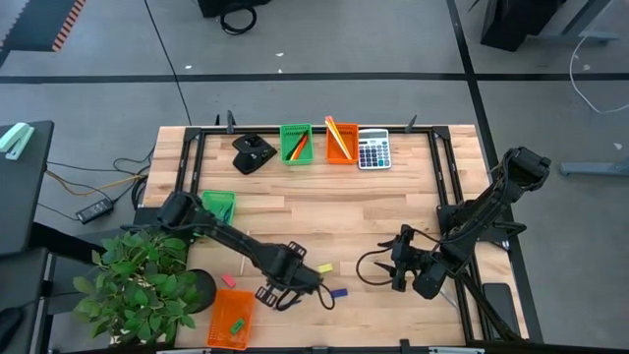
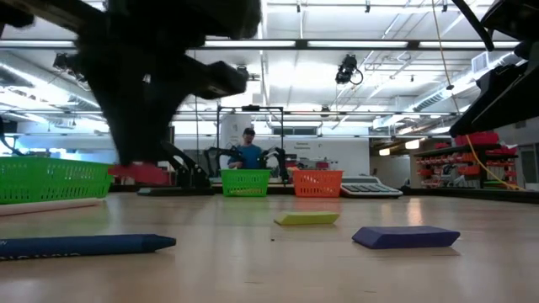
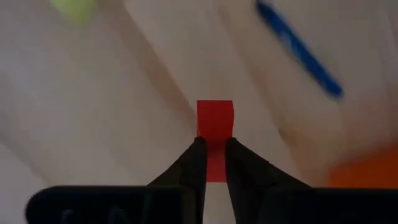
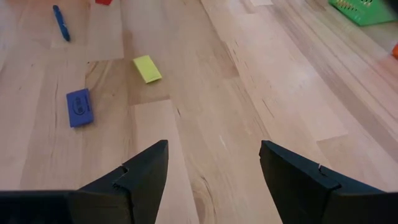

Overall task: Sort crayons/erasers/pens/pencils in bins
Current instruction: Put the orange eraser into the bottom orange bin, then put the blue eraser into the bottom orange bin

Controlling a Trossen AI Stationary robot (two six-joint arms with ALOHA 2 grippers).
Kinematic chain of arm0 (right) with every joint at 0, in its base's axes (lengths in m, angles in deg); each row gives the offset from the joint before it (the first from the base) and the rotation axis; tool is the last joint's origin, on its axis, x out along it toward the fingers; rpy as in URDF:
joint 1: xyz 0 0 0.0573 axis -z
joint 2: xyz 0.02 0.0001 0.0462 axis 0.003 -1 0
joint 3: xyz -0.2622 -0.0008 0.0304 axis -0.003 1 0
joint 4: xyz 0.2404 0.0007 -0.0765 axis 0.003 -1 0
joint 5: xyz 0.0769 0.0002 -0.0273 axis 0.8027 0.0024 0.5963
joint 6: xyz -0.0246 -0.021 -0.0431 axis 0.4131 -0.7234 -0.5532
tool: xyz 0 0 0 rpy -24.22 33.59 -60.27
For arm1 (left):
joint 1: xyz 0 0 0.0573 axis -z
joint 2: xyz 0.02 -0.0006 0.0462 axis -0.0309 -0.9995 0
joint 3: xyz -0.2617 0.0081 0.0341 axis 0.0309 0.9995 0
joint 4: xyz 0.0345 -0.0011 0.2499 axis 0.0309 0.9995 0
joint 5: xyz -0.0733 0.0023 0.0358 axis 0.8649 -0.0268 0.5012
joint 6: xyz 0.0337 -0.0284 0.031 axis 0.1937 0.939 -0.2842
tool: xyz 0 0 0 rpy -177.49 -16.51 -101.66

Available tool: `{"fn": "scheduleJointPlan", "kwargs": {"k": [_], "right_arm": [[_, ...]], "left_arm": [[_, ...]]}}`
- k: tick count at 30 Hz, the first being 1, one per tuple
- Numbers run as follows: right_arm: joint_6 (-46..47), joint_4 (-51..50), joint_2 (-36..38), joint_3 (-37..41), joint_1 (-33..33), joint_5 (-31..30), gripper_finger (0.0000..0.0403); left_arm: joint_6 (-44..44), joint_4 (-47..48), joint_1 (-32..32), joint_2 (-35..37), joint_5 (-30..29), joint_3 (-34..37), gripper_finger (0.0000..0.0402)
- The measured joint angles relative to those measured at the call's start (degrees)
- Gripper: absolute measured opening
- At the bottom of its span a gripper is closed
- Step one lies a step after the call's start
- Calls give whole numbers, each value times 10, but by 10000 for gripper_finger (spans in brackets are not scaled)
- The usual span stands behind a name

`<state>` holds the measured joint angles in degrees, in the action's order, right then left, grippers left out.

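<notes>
My left gripper point(image 1: 280, 290) is near the table's front, left of centre, shut on a red eraser point(image 3: 215, 121), which also shows in the low view point(image 2: 141, 173). My right gripper point(image 1: 396, 261) is open and empty at the front right, above bare wood point(image 4: 211, 168). A yellow eraser point(image 1: 324, 267) and a blue eraser point(image 1: 337, 293) lie flat on the table between the two grippers. A blue pen point(image 3: 298, 50) lies beside my left gripper. An orange bin point(image 1: 231, 320) stands at the front left and a green bin point(image 1: 218, 205) behind it. My left gripper pinches the red eraser's near end point(image 3: 215, 155) between its two fingers. The rest of the eraser juts out past the fingertips point(image 3: 198, 152). In the low view the eraser hangs about level, clear of the table.
A pink eraser point(image 1: 228, 280) and a thin pencil point(image 2: 50, 204) lie near the left arm. At the far edge stand a green bin point(image 1: 295, 144), an orange bin point(image 1: 341, 141), a grey calculator point(image 1: 373, 149) and a black object point(image 1: 253, 154). A potted plant point(image 1: 147, 285) stands at the front left corner.
</notes>
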<state>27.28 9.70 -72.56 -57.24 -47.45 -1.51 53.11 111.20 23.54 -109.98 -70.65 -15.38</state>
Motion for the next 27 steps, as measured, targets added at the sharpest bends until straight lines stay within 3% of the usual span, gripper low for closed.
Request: {"fn": "scheduleJointPlan", "kwargs": {"k": [7,15,27], "right_arm": [[0,0,0,0,0,0,258],[0,1,0,0,0,0,258],[4,1,0,0,0,0,258]], "left_arm": [[60,109,34,0,31,-46,54],[178,171,92,0,110,-68,50],[227,216,139,2,108,-87,35]]}}
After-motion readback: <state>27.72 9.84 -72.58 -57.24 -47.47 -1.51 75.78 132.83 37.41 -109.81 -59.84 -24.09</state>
